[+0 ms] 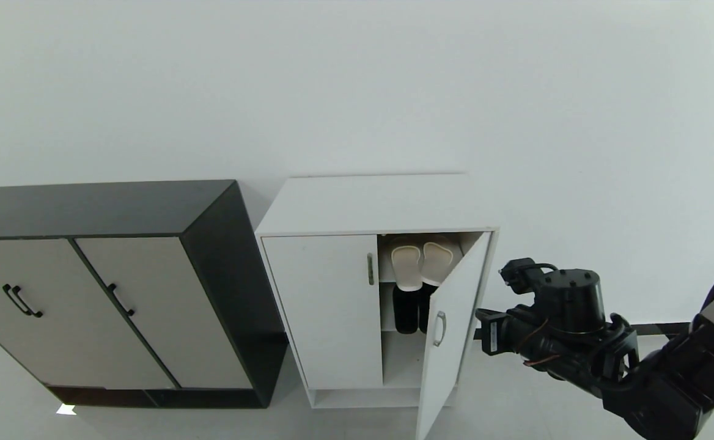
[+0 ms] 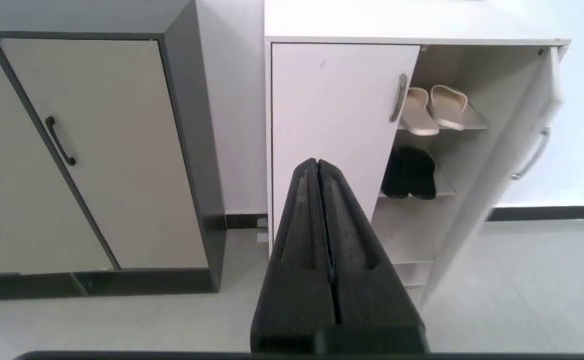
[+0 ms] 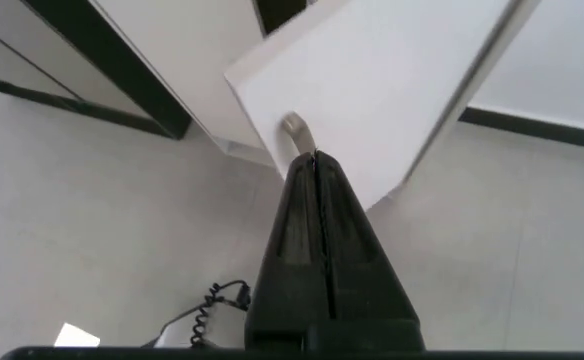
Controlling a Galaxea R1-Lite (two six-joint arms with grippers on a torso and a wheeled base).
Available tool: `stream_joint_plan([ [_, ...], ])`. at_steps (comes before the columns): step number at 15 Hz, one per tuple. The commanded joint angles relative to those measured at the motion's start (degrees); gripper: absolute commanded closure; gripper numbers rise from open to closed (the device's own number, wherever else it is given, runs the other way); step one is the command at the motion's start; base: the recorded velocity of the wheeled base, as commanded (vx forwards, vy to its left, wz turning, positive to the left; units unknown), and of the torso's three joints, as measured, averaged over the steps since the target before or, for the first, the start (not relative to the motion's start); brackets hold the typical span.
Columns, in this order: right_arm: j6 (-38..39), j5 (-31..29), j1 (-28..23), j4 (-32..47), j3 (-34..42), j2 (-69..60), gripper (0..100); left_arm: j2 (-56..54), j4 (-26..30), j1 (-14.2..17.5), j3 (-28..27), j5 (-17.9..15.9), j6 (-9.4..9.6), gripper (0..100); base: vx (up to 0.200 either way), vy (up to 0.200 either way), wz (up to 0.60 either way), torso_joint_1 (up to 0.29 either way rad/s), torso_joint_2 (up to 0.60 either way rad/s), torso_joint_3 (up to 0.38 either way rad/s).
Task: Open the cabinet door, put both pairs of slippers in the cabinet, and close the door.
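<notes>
Closed right fingers [image 3: 297,232] sit just beside the door handle [image 3: 292,124].

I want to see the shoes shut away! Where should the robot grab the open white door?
Probably the curved metal handle near the free edge of the open door. It stands upright and bows off the outer face, leaving a gap to pinch across. Come from the outer side, where the shut right tool is.
</notes>
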Motion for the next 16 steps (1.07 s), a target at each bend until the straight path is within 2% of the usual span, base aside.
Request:
stream_joint_plan([
  [1,-0.1,0.3,0.9,-2.0,2.4,-2.3,100,0.1,0.0,0.0,0.0,0.1,-0.02,100,0.000,0.000,0.00,0.000,0.00,0.000],
  [5,-0.4,0.4,1.7,-4.7,4.4,-1.9,100,0.1,0.0,0.0,0.0,0.1,0.07,100,0.000,0.000,0.00,0.000,0.00,0.000],
  [13,-1.8,0.9,3.2,-6.6,6.5,-0.9,100,0.1,0.0,0.0,0.0,0.3,0.07,100,0.200,0.000,0.00,-0.001,0.00,0.003],
  [16,-2.0,4.5,5.1,-7.5,9.0,-1.0,100,0.1,0.0,-0.1,0.0,0.3,0.07,100,0.200,0.000,0.00,0.006,0.00,0.004],
])
